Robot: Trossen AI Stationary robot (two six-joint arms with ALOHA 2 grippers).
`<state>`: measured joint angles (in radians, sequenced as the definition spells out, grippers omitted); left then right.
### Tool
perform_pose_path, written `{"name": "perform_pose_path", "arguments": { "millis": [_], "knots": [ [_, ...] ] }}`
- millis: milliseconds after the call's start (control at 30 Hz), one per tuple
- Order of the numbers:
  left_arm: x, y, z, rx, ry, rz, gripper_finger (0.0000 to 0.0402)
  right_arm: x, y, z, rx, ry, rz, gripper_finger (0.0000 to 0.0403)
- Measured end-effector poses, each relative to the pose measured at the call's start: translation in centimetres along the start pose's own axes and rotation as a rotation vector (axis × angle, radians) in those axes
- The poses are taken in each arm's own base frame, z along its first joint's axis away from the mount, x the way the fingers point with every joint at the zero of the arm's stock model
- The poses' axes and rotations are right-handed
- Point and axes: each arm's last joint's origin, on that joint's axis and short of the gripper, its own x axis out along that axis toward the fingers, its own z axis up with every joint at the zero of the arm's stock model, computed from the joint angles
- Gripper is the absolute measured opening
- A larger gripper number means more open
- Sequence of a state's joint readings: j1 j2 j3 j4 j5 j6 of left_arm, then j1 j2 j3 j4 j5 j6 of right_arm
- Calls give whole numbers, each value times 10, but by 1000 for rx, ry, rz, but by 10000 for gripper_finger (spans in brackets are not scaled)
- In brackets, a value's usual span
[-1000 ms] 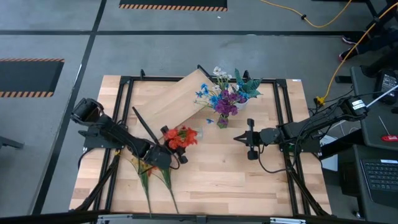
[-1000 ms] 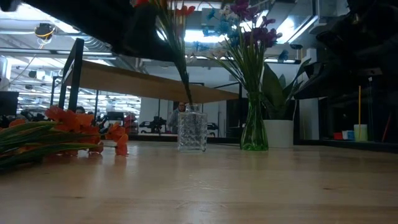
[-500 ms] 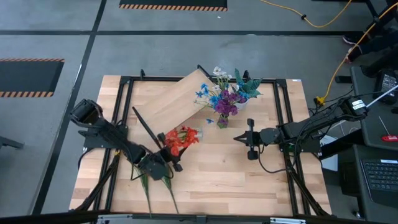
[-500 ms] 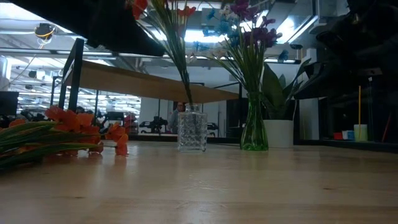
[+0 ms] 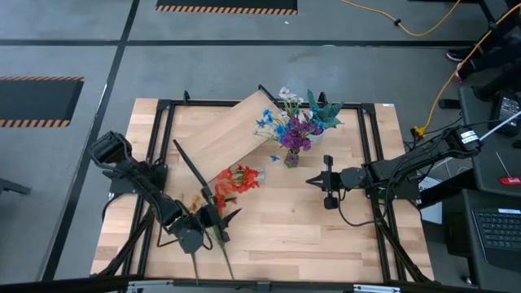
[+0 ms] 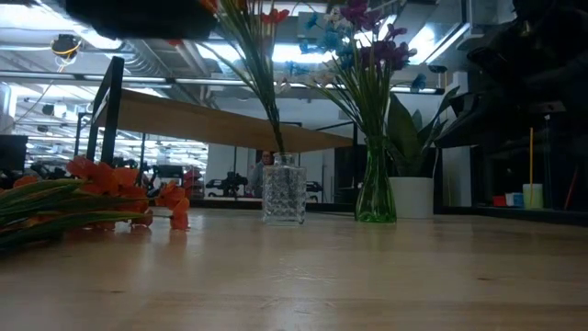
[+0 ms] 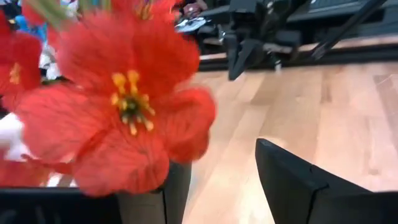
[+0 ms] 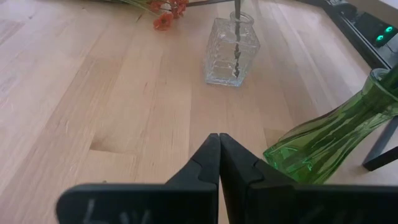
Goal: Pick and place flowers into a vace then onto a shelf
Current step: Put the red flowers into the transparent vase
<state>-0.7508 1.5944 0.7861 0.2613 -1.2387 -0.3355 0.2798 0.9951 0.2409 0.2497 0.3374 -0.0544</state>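
Note:
A red-orange spray [image 5: 237,178] stands with its stem in a clear glass vase [image 6: 283,188], which is also in the right wrist view [image 8: 231,48]. More orange flowers [image 6: 87,195] lie flat on the table, their green stems [image 5: 225,256] running to the near edge. My left gripper [image 5: 216,220] hovers open just near-side of the red spray; a red bloom [image 7: 124,106] fills its wrist view. My right gripper [image 5: 313,181] waits shut, right of the clear vase. The shelf [image 5: 234,127] stands askew at the far side. A green vase [image 6: 375,188] holds blue, purple and white blooms [image 5: 291,132].
A spiky green plant in a white pot [image 6: 411,196] stands behind the green vase [image 8: 323,143], near the table's far edge. Black frame rails [image 5: 163,130] run along the table's sides. Bare wood [image 5: 293,236] lies between the vases and the near edge.
My left gripper has drawn back toward the table's near edge, away from the red spray. The spray has stayed standing in the clear vase. My right arm has kept still.

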Motion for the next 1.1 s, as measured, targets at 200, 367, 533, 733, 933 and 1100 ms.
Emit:
{"name": "perform_pose_path", "arguments": {
  "millis": [200,367,533,733,933,1100],
  "knots": [
    [-8,-8,12,-1,-18,-26,171,0,0,0,0,0,0,7],
    [-20,-18,32,-40,-44,-73,171,0,0,0,0,0,0,7],
    [-41,-29,63,-25,-100,-54,171,0,0,0,0,0,0,7],
    [-62,-34,98,-41,-145,50,171,0,0,0,1,0,0,7],
    [-61,-52,119,-9,-146,125,171,0,0,0,1,0,0,7],
    [-60,-72,134,16,-144,149,171,0,0,0,1,0,0,7]
  ]
}}
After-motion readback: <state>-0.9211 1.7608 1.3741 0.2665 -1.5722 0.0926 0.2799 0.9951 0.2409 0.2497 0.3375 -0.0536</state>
